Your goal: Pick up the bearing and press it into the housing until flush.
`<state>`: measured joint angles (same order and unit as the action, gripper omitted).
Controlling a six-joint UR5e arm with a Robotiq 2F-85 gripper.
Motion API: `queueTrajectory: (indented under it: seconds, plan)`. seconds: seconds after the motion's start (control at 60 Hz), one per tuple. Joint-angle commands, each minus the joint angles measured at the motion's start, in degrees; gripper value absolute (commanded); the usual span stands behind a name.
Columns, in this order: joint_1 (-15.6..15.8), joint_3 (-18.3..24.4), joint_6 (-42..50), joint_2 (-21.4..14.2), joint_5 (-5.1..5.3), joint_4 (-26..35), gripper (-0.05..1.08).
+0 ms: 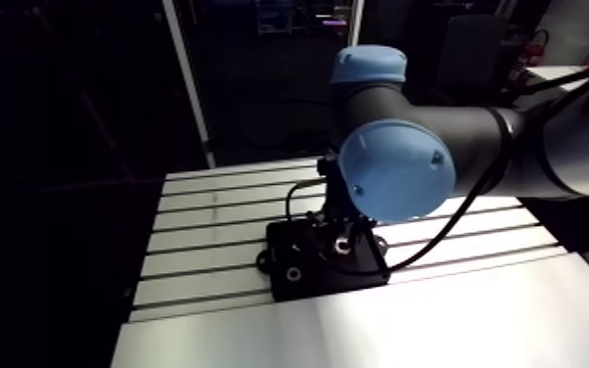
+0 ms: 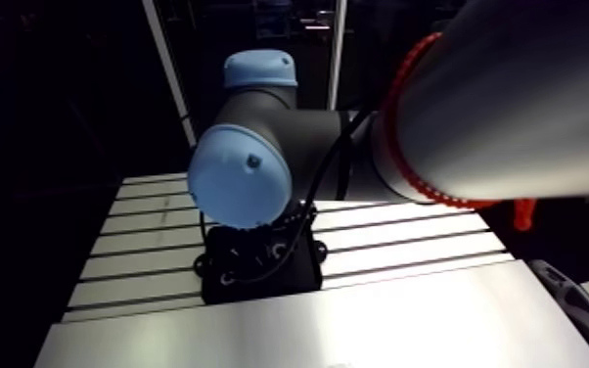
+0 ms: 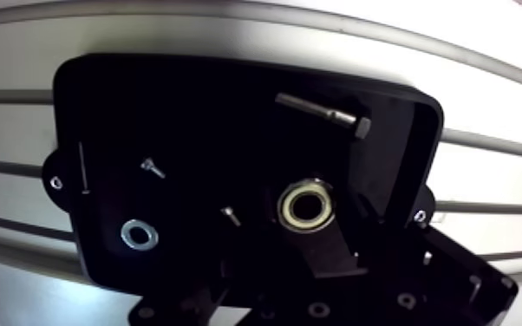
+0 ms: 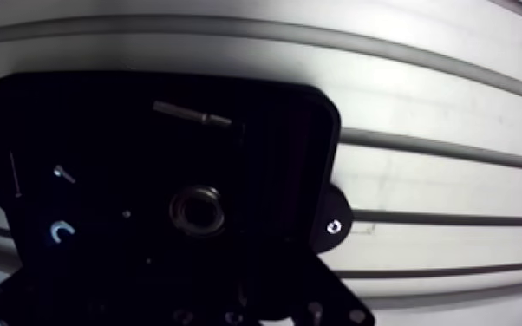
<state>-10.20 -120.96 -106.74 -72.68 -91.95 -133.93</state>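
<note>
The bearing [image 3: 306, 205], a metal ring with a brassy inner race, lies flat in a black tray [image 3: 186, 104] on the slotted table. It sits just ahead of the gripper in the wrist view. The gripper [image 1: 342, 230] hangs low over the tray in the arm view, dark against it. The black part with several screw holes [image 3: 403, 299] over the tray's near edge in the wrist view is the gripper itself, not the housing.
In the tray lie a long bolt [image 3: 323, 111], a washer [image 3: 139, 234], two small screws [image 3: 151, 166] and a thin pin [image 3: 83, 169]. The slotted aluminium table [image 1: 210, 210] extends around the tray, and a smooth plate [image 1: 406, 323] lies in front.
</note>
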Motion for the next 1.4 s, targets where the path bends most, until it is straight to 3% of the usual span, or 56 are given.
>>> queueTrajectory:
  seconds: [0.017,0.767,0.95,1.15,1.4]
  plan:
    - [0.0,-0.02,0.0,-0.05,-0.03,0.02,0.54]
    - [0.0,0.23,-0.17,-0.4,0.06,0.18,0.63]
    - [0.0,0.9,-0.18,-2.93,-0.02,2.1,0.64]
    - [-0.07,4.25,-0.18,-7.36,-0.13,8.47,0.66]
    - [-0.4,11.95,0.95,-7.55,-0.2,15.36,0.67]
